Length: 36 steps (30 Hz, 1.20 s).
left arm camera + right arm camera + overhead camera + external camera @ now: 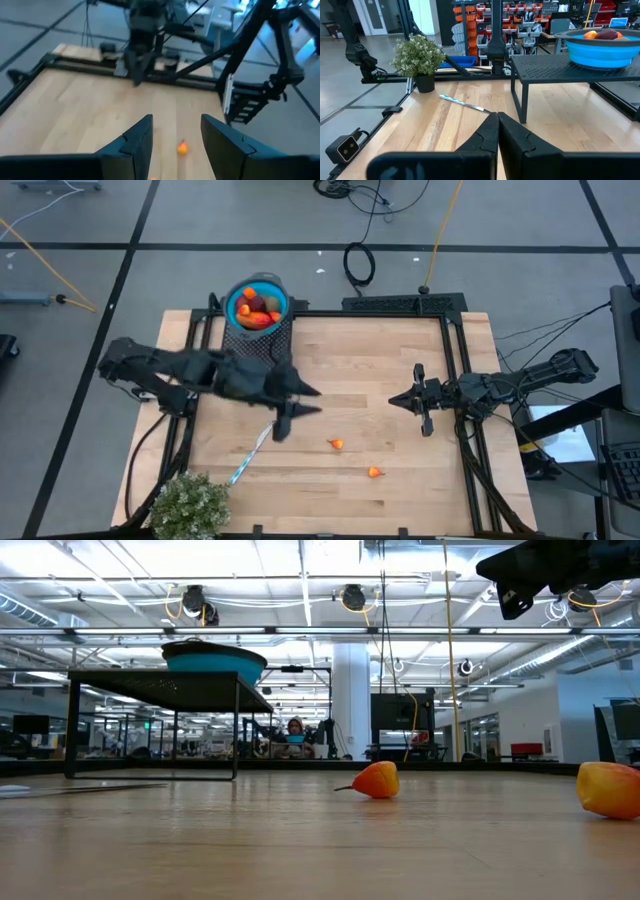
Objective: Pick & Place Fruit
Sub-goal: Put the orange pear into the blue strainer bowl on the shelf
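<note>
Pale wood table (370, 370) in an open workshop; left jaws apart and empty, right jaws closed.

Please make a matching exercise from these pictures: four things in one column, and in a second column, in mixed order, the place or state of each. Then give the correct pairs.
Things:
1. blue bowl
2. knife
3. right end effector
4. plant

Places or states:
A. lying flat on the table
B. on the black rack, holding fruit
C. at a table corner, in a dark pot
D. fingers shut, holding nothing

Pairs: 1-B, 2-A, 3-D, 4-C
</note>
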### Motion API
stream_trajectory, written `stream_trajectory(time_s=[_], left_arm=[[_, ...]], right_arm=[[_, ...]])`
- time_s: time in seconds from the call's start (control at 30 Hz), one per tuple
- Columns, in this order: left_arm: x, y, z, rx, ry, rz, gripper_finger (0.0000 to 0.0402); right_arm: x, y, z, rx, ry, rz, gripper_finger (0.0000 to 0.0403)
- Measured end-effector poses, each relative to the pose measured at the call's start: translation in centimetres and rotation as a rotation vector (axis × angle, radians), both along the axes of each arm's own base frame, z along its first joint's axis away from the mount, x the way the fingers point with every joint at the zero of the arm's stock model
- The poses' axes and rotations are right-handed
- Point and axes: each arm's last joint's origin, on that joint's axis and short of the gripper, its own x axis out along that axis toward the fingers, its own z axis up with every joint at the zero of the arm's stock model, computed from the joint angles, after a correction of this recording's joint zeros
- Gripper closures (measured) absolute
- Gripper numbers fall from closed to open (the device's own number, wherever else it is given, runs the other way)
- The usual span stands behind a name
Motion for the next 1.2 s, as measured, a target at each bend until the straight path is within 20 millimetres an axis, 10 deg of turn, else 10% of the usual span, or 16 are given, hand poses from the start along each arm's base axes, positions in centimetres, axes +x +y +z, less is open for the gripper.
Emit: stream_trajectory(time_s=[0.5,1.2], left_arm=[[6.6,-7.9,-7.7,0.166,0.061,-0.094,0.0238],[10.9,-6.9,-18.0,0.128,0.433,0.018,0.0238]], right_arm=[[0.0,0.0,-0.5,-0.013,0.047,0.001,0.0403],[-0.1,0.0,-0.6,-0.093,0.062,0.007,0.0403]])
